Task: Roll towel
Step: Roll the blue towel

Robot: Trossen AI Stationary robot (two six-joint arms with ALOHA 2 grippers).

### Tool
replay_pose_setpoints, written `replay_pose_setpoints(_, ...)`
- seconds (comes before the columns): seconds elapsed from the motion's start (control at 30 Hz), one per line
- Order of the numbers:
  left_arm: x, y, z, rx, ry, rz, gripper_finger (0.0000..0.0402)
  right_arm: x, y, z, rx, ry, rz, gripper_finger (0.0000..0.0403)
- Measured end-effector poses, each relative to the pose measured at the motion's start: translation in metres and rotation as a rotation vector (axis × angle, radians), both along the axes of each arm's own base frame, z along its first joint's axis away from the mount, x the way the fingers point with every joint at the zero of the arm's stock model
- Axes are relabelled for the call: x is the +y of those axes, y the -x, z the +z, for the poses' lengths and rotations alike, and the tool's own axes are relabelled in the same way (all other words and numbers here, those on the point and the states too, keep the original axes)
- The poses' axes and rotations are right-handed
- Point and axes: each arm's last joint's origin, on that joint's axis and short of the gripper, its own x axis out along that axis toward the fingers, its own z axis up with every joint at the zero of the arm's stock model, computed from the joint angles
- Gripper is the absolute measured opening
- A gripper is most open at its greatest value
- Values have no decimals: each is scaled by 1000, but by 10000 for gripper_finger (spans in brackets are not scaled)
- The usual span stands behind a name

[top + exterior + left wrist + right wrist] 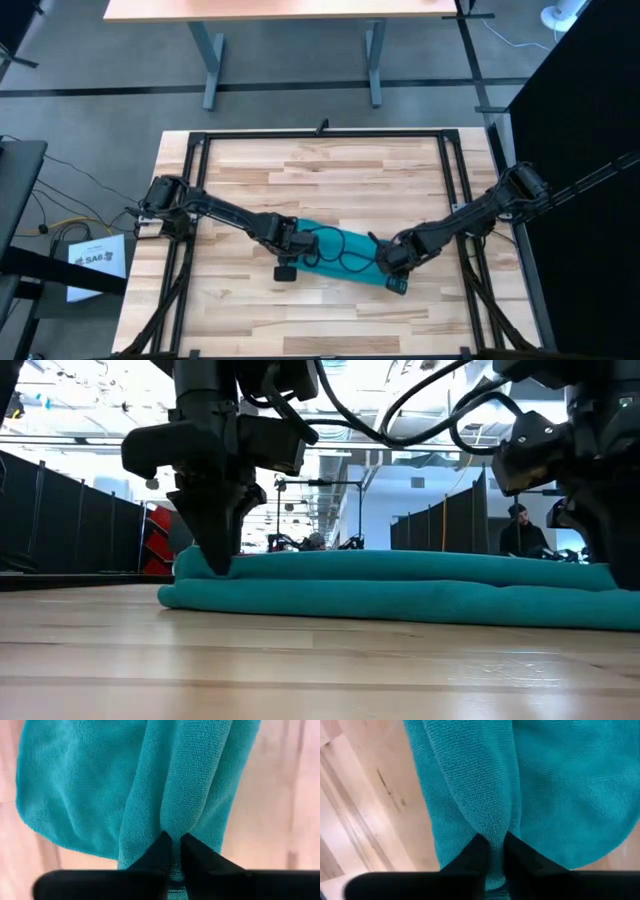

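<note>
The teal towel (345, 252) lies folded in a long flat band on the wooden table, in the near middle. In the low view it (400, 590) shows as a stack of layers resting on the table. My left gripper (292, 250) is shut on its left end. My right gripper (392, 262) is shut on its right end. The grey tag does not show. My left gripper pinches a raised fold of the towel (172, 822) at its left end between its two fingers. The fingers point down from above (218, 550). The rest of the towel lies on the table. My right gripper pinches a raised fold of the towel (492, 827) at its right end between its two fingers, coming from above. The towel's lower layers lie on the table. In the low view the gripper's body hides the place of contact.
A black metal frame (320, 135) runs round the table top. Bare wood (330, 180) lies on the far side of the towel and a narrower strip on the near side. A person (520, 530) stands in the room behind the table.
</note>
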Motion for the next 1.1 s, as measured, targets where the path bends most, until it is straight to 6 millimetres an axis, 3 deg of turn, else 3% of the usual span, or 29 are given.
replay_pose_setpoints(0.2,6,-1,1,11,-9,12,99,-6,1,-1,34,17,-33,136)
replay_pose_setpoints(0.33,10,1,13,66,-56,24,131,-10,6,1,100,56,-77,169)
replay_pose_setpoints(0.6,14,-2,42,-8,-214,58,140,-11,14,26,10,101,-53,177)
replay_pose_setpoints(0.87,-9,-4,50,-67,-70,-21,140,9,14,50,-240,7,48,177)
replay_pose_setpoints(1.0,-21,-6,43,-102,-72,-104,141,16,15,37,-228,13,84,177)
replay_pose_setpoints(1.1,-17,-7,27,-106,-77,-101,141,12,15,21,-152,53,75,177)
